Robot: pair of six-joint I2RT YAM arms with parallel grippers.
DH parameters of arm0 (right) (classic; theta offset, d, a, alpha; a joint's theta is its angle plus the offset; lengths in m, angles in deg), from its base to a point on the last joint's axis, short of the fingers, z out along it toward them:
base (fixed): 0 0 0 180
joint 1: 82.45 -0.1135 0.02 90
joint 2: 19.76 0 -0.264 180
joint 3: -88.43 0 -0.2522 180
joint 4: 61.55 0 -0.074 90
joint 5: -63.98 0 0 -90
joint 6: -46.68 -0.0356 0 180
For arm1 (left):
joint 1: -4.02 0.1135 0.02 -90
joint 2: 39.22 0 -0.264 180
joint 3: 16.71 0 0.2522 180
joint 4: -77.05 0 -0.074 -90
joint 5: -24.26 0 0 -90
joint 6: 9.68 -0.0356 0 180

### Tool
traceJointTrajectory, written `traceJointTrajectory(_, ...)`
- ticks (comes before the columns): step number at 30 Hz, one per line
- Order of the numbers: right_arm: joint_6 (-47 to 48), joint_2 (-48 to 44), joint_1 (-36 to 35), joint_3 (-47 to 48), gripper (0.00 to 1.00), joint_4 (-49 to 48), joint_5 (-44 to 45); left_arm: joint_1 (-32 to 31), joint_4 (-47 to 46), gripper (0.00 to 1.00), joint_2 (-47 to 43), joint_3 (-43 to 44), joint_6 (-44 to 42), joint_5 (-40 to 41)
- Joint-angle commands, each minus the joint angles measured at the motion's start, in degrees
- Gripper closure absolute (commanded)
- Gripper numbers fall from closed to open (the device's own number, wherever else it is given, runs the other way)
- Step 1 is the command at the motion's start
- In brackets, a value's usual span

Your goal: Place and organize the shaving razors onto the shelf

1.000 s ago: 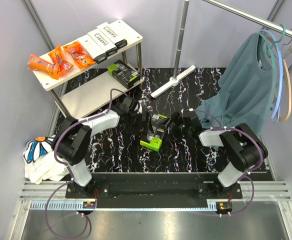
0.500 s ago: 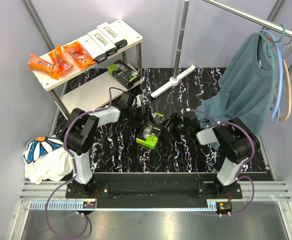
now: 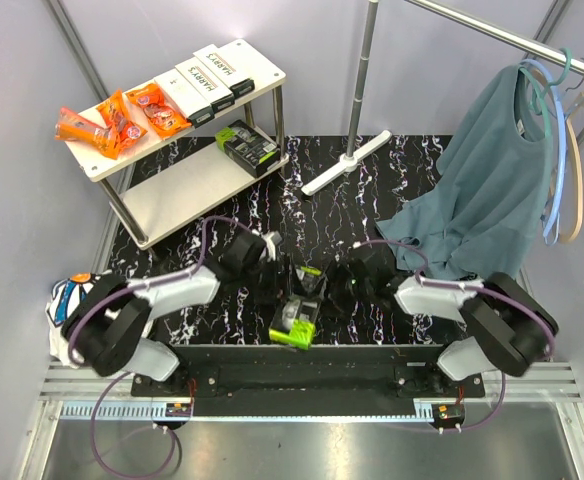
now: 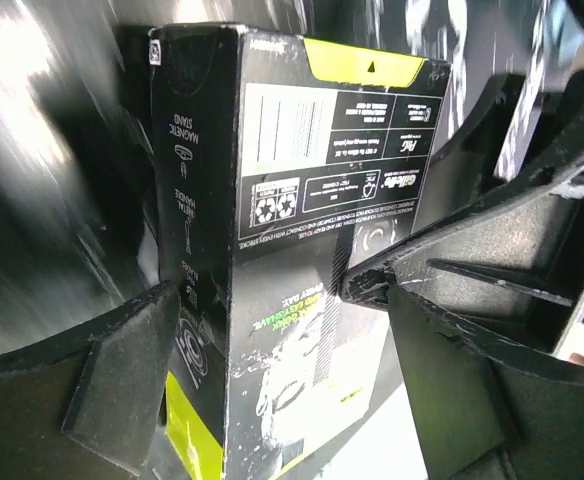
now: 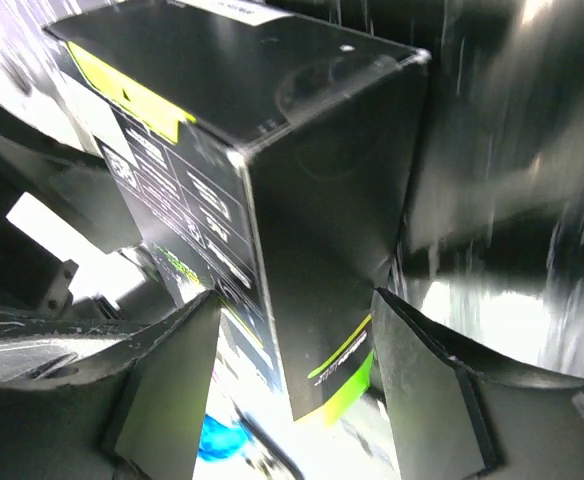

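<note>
A black-and-lime razor pack [image 3: 297, 312] hangs tilted between both grippers near the table's front edge, its lime end toward me. My left gripper [image 3: 275, 290] is closed across its width; the pack [image 4: 302, 230] fills the space between those fingers [image 4: 122, 370]. My right gripper [image 3: 332, 292] is closed across its thickness, and the pack [image 5: 312, 200] touches both fingers [image 5: 432, 390]. The shelf [image 3: 182, 185] stands at the back left. Its top board holds orange packets [image 3: 122, 120] and white HARRY'S boxes [image 3: 210, 78]. Another black-and-lime pack [image 3: 247, 145] lies on the lower board.
A white T-shaped rack foot [image 3: 347, 160] and its silver pole [image 3: 367, 70] stand behind the arms. A teal shirt [image 3: 492, 180] hangs from the rail at the right, its hem reaching the black marble mat. A daisy-print cloth [image 3: 77, 305] lies at the front left.
Both arms have pulled back toward the table's near edge, and the black-and-lime pack has come with them, from the middle of the mat to the front.
</note>
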Motion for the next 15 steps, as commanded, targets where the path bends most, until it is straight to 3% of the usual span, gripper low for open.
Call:
traceJointTrajectory(1,-3.6,-9.1,-4.5,-0.5,0.3,0.8,3.4,-8.1,-1.9,0.16,-10.5,-7.4,9.3,-8.3)
traceJointTrajectory(7,-6.9,-18.0,-8.1,-5.7,0.29,6.3,6.0,-10.5,-0.9,0.16,-20.6,-13.0,14.4,-5.1)
traceJointTrajectory(15,-7.3,-23.7,-9.0,-8.4,0.2,12.1,4.8,-10.6,7.0,0.12,-23.0,-12.8,13.1,-2.1)
